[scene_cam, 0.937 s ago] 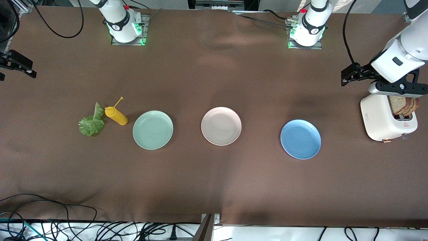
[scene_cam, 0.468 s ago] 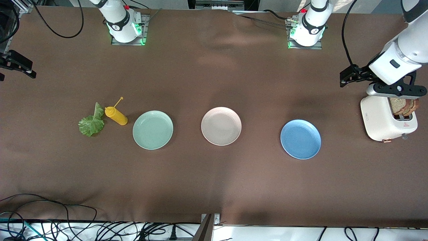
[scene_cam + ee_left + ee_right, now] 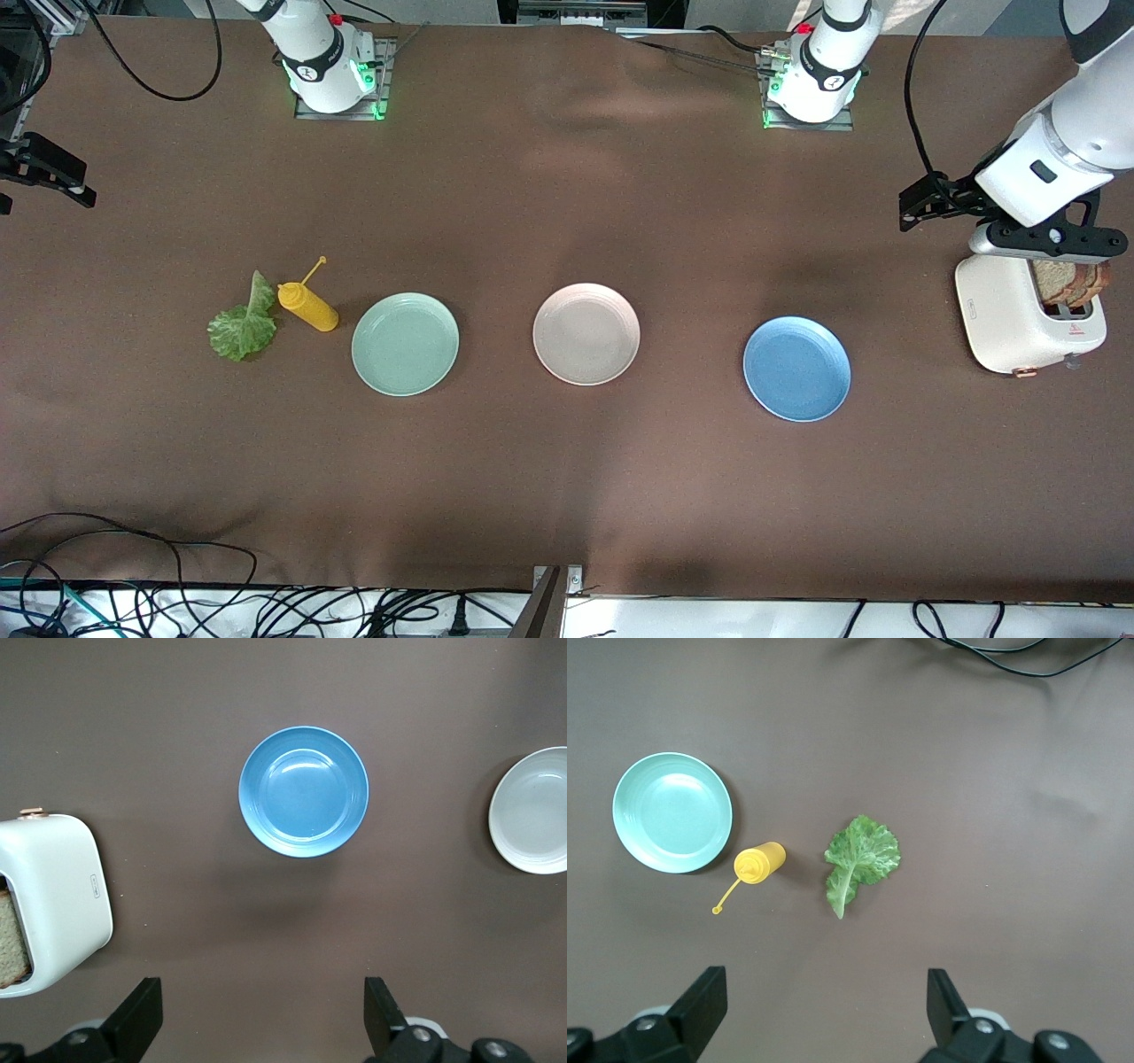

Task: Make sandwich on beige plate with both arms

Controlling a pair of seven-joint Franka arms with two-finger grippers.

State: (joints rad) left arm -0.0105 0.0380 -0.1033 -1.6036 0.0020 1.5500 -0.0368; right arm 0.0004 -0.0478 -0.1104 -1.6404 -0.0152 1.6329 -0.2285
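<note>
While both hands gape: 3 plates, 1 beige plate (image 3: 586, 334) bare.

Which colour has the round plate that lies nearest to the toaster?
The round plate nearest the white toaster is blue; the left wrist view shows it best.

Bare cloth around beige plate (image 3: 586, 334)
</note>
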